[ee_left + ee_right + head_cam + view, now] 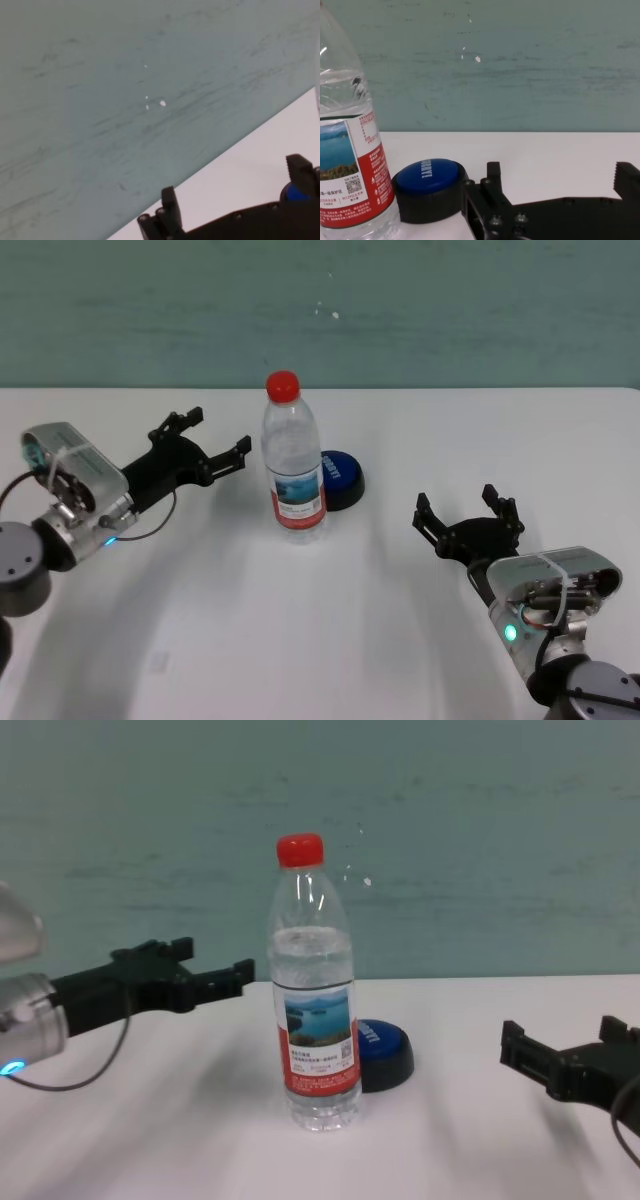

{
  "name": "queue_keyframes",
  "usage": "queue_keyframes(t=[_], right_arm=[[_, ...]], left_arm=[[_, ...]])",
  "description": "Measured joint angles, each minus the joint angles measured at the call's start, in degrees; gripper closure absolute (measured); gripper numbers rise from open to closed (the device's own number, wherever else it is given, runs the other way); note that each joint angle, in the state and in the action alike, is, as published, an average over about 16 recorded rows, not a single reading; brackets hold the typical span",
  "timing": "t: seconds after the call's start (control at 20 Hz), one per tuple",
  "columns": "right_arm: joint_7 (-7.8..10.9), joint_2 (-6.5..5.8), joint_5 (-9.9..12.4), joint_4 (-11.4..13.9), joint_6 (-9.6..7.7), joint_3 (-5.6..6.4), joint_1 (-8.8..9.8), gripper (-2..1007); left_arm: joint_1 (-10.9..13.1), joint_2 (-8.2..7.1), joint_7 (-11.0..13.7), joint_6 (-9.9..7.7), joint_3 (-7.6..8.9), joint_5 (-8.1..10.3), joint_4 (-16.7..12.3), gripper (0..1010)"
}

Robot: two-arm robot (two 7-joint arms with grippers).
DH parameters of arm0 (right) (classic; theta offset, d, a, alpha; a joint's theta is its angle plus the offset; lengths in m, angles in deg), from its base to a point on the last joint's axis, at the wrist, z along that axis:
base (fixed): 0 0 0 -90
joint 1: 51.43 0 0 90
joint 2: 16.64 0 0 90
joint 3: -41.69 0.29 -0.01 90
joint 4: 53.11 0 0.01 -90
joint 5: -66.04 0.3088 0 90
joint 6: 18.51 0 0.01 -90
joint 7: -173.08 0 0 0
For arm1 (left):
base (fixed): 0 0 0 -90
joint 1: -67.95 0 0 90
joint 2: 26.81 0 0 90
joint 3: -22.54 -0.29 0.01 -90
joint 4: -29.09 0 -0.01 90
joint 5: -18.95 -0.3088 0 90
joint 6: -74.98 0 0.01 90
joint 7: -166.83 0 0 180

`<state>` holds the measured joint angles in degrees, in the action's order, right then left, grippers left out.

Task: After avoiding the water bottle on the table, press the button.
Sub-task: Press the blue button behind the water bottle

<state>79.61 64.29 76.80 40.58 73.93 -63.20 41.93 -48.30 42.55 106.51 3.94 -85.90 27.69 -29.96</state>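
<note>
The water bottle (293,460) stands upright near the centre of the white table (300,640), red cap on, label facing the robot. The button (340,478), a blue dome on a black base, sits just behind the bottle and slightly to its right, close against the bottle's base; from the robot's side the bottle partly masks it, and whether the two touch cannot be determined. The left gripper (212,436) is raised above the table to the left of the bottle, level with its upper half, its fingers spread apart and empty, pointing toward the bottle and the far side. The right gripper (468,511) is low over the table, to the right of and nearer than the button, well apart from it, fingers likewise spread and holding nothing. In the right wrist view the button (429,187) lies to the left of that gripper with the bottle (347,150) beside it. Task status: the button appears unpressed, as neither gripper is in contact with it, and the bottle is undisturbed. Remaining work, as judged here: route one gripper around the bottle and push down on the blue dome. The right gripper appears to have the less obstructed line; the left must pass the bottle.
</note>
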Motion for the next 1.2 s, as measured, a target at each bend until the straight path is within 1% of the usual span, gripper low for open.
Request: queue_keyframes(t=[0.15,0.3,0.55,0.7,0.95,1.1,1.2], right_arm=[[0.0,0.0,0.0,0.0,0.0,0.0,0.0,1],[0.0,0.0,0.0,0.0,0.0,0.0,0.0,1],[0.0,0.0,0.0,0.0,0.0,0.0,0.0,1],[0.0,0.0,0.0,0.0,0.0,0.0,0.0,1],[0.0,0.0,0.0,0.0,0.0,0.0,0.0,1],[0.0,0.0,0.0,0.0,0.0,0.0,0.0,1],[0.0,0.0,0.0,0.0,0.0,0.0,0.0,1]], left_arm=[[1.8,-1.35,-0.1,-0.71,0.55,0.26,-2.8,10],[4.3,-2.91,-0.4,-1.55,1.19,0.54,-6.2,10],[9.3,-5.53,-1.0,-3.17,2.19,0.8,-12.9,10],[12.5,-6.85,-1.7,-4.28,2.66,0.7,-16.9,10],[17.8,-8.28,-3.3,-6.22,3.24,-0.03,-23.3,10],[20.8,-8.63,-4.8,-7.71,3.71,-0.7,-26.9,10],[22.8,-8.58,-6.0,-8.84,4.12,-1.21,-29.1,10]])
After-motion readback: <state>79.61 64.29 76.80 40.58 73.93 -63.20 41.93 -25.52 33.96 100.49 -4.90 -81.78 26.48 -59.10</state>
